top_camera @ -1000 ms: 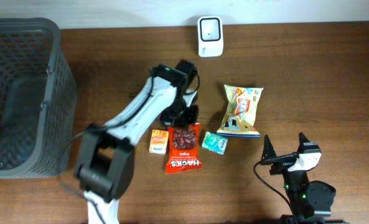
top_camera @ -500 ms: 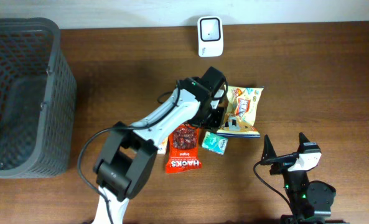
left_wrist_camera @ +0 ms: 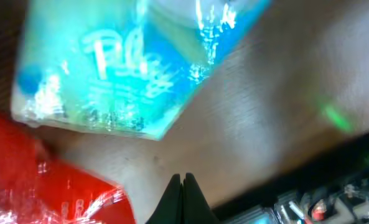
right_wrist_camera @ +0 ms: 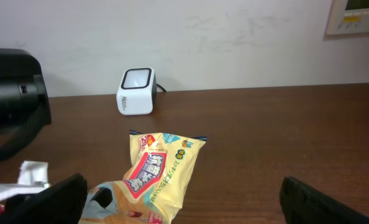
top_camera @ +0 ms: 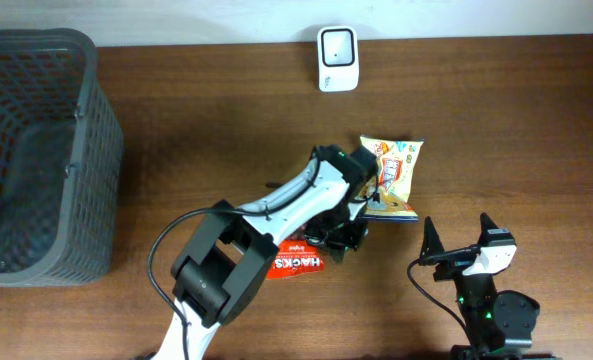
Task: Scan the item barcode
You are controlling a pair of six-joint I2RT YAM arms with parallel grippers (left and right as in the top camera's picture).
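The left gripper [left_wrist_camera: 184, 185], jaws pinched together on nothing, sits just beside the yellow snack bag [top_camera: 388, 178]. The right gripper [top_camera: 458, 233], near that bag, gapes wide.

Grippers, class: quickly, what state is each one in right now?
Left gripper: shut, nothing held between its tips.
Right gripper: open, empty.

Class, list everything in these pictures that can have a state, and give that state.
left gripper, fingers shut, holding nothing
right gripper, fingers open, holding nothing
teal packet, lying flat
red bag, lying flat, partly hidden
yellow snack bag, lying flat
scanner, upright
basket, upright, looks empty
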